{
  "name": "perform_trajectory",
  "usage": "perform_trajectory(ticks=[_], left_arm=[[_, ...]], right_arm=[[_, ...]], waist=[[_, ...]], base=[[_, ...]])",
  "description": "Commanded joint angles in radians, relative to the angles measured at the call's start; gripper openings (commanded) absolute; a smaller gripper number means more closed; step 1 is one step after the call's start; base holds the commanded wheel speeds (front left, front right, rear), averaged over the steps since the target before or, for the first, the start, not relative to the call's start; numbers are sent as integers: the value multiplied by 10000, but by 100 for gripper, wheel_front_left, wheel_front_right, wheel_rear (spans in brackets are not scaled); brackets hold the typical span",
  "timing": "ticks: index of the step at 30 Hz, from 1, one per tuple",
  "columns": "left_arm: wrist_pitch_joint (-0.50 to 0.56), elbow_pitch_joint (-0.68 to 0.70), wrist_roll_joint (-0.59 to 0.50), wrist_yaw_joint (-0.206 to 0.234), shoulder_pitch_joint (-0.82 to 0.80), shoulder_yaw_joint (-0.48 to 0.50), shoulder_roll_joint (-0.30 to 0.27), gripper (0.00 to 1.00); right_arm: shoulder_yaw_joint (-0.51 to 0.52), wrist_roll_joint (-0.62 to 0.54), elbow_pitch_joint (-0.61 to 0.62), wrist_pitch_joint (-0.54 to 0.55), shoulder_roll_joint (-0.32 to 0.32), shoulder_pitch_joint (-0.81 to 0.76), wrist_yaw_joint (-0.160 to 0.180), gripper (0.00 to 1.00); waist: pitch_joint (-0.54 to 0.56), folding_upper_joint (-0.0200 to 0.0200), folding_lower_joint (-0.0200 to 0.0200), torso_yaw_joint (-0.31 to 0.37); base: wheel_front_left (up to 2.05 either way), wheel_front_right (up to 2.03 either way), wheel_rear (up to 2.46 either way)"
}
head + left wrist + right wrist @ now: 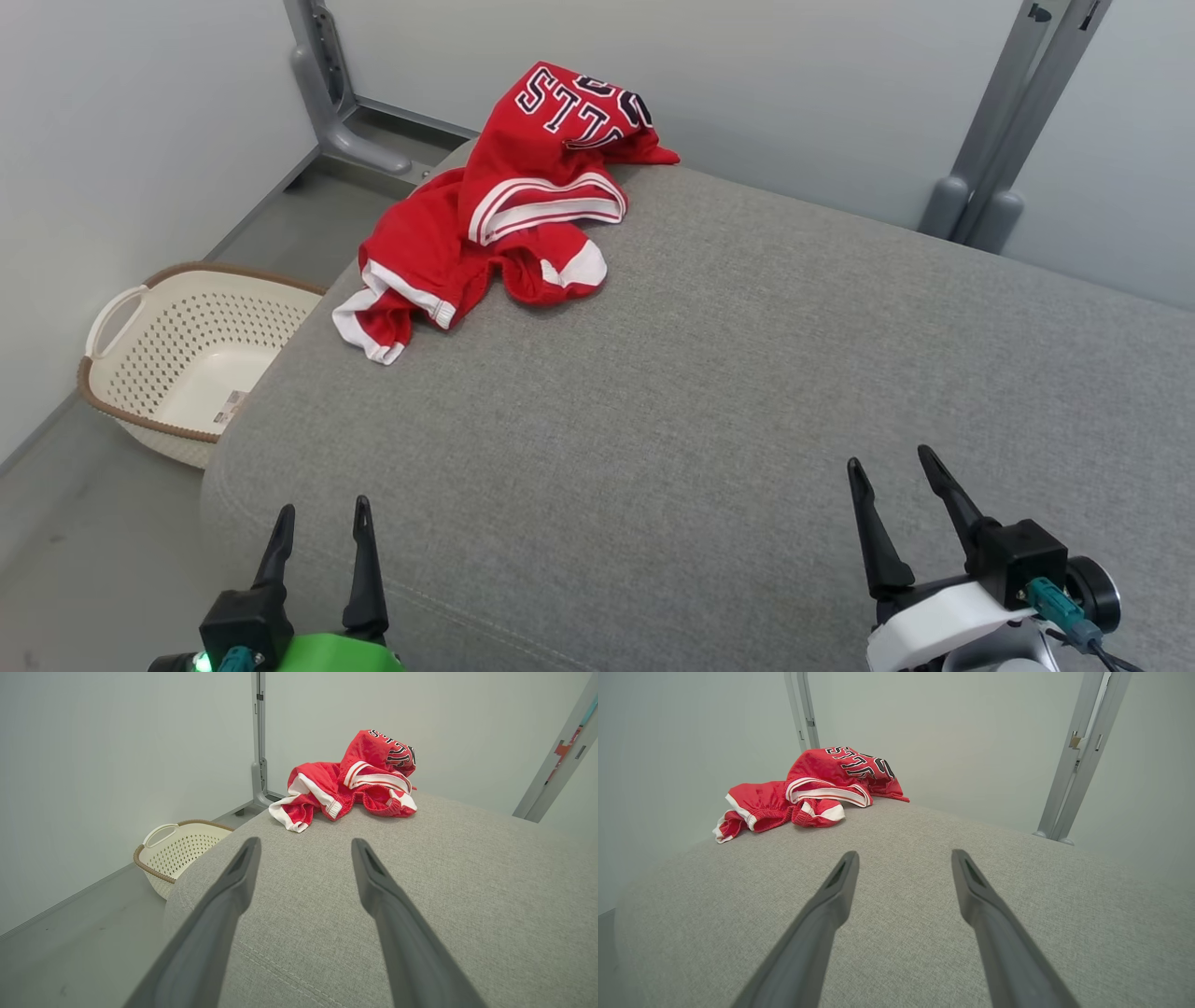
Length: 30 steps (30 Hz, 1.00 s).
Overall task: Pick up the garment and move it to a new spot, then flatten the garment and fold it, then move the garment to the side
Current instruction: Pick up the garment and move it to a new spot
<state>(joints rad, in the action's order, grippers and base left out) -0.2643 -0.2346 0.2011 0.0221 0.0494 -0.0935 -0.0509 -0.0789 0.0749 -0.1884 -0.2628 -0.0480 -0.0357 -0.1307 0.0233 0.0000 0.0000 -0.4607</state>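
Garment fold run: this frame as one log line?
stage: pre-grasp | garment: crumpled, far-left corner of grey cushion | left gripper: open, empty | right gripper: open, empty | basket: on floor, left

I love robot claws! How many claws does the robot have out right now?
2. The left gripper is at the head view's lower left, the right gripper at its lower right, both open over the grey cushion. None seems hidden.

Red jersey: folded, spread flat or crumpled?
Crumpled: the red jersey lies heaped at the far left corner of the grey cushion, white trim twisted.
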Motion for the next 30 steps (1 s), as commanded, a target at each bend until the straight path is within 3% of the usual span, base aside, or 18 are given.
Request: perform_trajectory(ticks=[1, 8, 18, 26, 30], left_arm=[[-4, 25, -32, -7, -11, 100, -115, 100], [-4, 399, -72, -90, -548, 616, -636, 100], [896, 539, -16, -627, -3825, 1334, -2527, 100], [2363, -1368, 1337, -1017, -7049, 1827, -2952, 100], [2936, -2812, 1204, -927, -7912, 1664, -3203, 100]], right_arm=[[14, 19, 59, -32, -42, 30, 0, 100], [30, -108, 230, -32, -40, -56, 0, 100], [27, -857, 548, -32, -42, 529, 0, 100], [-189, -1634, 617, -32, -42, 1284, 0, 100], [-192, -1859, 736, -32, -42, 1610, -1, 100]], waist=[[-28, 0, 0, 120], [-225, 0, 0, 608], [-1756, 0, 0, 1507], [-3418, 0, 0, 2236], [-4065, 0, 0, 2592]], base=[[0, 0, 0], [0, 0, 0], [0, 0, 0], [0, 0, 0], [0, 0, 0]])
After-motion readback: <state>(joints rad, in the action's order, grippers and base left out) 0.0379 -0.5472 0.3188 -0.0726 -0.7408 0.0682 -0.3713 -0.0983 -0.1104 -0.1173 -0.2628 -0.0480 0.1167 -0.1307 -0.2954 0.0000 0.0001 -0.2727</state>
